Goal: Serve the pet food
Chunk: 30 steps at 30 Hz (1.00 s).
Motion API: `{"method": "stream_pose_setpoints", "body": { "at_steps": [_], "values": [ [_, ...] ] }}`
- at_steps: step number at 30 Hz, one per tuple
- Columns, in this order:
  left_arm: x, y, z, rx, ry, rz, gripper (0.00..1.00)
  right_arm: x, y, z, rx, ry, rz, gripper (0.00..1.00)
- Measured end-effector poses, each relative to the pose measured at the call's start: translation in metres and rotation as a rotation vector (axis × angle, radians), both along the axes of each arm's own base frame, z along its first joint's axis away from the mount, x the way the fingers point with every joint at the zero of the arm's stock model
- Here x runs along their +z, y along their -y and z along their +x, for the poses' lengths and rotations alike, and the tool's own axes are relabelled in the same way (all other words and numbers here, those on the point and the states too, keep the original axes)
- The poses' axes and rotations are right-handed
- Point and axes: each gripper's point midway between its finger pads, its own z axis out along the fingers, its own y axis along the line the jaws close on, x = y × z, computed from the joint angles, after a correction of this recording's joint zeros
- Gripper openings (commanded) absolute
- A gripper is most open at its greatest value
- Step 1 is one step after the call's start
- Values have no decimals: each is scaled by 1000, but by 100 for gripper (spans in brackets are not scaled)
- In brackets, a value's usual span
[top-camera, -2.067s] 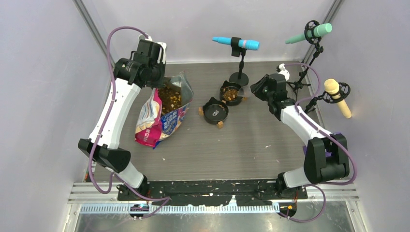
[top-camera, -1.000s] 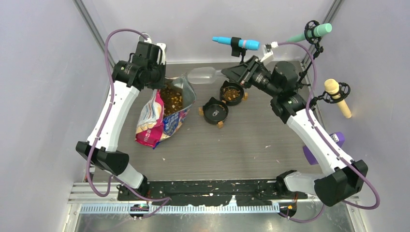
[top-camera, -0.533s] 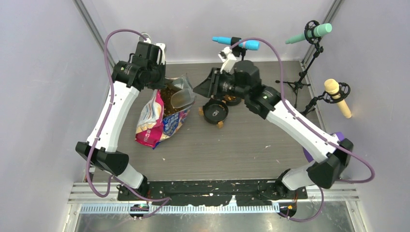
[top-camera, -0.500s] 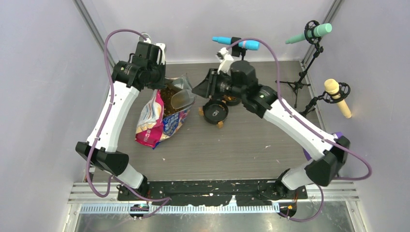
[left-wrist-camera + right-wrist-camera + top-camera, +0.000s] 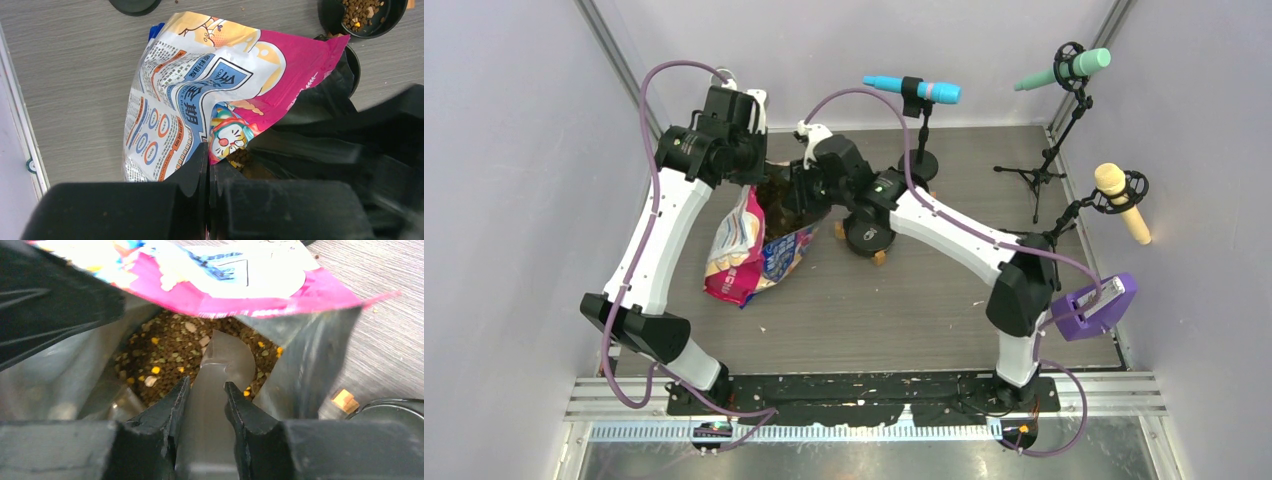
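Right end effector (image 5: 206,386): jaws clamped on the handle of a clear scoop (image 5: 222,357).
Scoop long axis runs 6 to 12 o'clock in the wrist view, with its tip inside the bag mouth.
Pet food (image 5: 165,357) lies just past the tip, from 10 to 12 o'clock, so my read is that the right arm does the digging.
Left end effector (image 5: 207,152): closed, pinching the rim of the bag (image 5: 200,95) and holding the mouth open.

Count:
- one bag
- one scoop
- two black bowls at 3 o'clock of the bag on the counter (image 5: 904,300): one bowl (image 5: 329,15) holds kibble, the other bowl (image 5: 869,233) looks bare (partly under the arm)
- three microphones at the rear
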Motion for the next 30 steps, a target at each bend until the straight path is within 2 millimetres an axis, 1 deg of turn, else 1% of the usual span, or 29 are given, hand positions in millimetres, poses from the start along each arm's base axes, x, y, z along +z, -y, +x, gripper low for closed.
{"method": "stream_pose_setpoints", "body": {
  "at_steps": [2,5,11,16,19,22,26,30],
  "values": [
    [0,0,0,-1,-1,-1,0,-12,-7,8,-9,5,-29,5],
    [0,2,0,-7,-2,-8,0,-28,-9,14,-24,-5,-61,5],
    [0,1,0,-6,-2,-7,0,-30,-15,15,-16,4,-74,5],
    [0,-1,1,1,-3,-3,0,-39,-30,18,30,9,-88,5],
    [-1,-1,3,5,-3,0,0,-43,-37,16,71,4,-85,5],
    [-1,-3,4,10,-4,6,0,-46,-42,14,109,-11,-67,5],
    [-1,-3,3,10,-7,8,0,-55,-48,15,155,-51,-30,5],
    [-2,-5,2,13,-13,10,0,-53,-51,14,200,-98,47,5]
  ]
}}
